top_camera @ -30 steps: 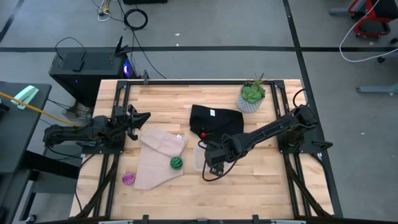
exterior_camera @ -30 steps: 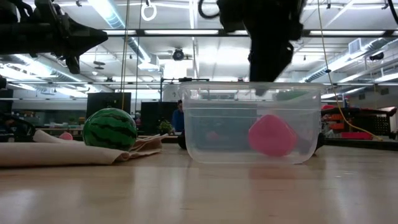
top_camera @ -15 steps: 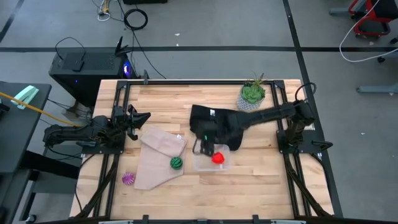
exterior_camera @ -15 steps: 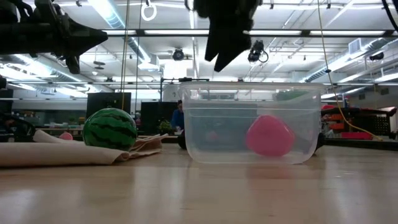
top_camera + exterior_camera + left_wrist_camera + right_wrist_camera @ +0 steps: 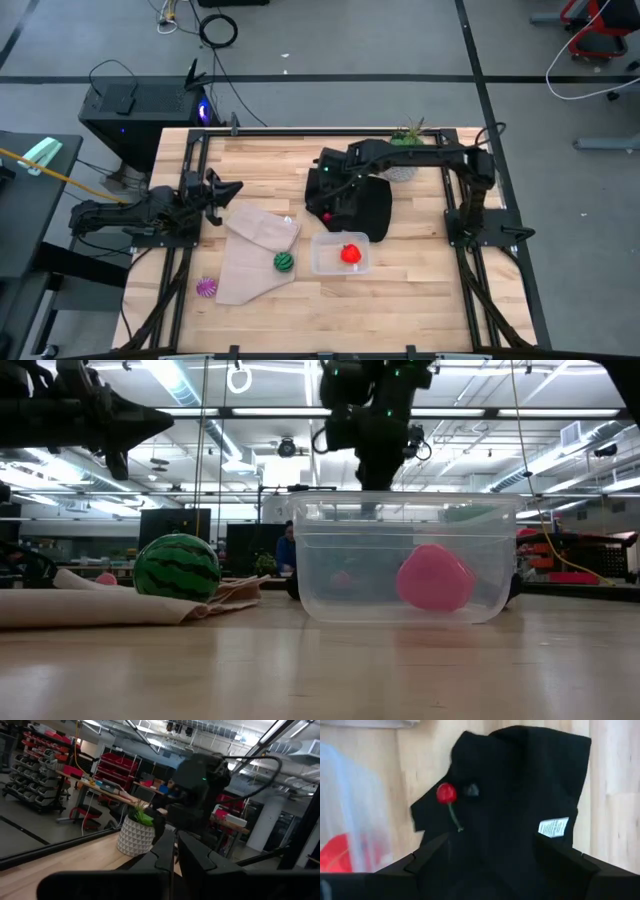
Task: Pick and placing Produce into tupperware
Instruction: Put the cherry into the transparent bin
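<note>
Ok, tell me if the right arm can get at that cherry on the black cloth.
Probably yes. The right gripper hangs open above the black cloth, and the cherry lies bare on it, nothing covering it, though a small dark object sits right beside it.

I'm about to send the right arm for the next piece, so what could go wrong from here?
1. The small cherry lies on the black cloth; the open right hand might pinch fabric with it.
2. The striped green ball sits on the beige cloth and could roll when touched.
3. The tupperware, holding only the red piece, may slide if bumped.
</note>
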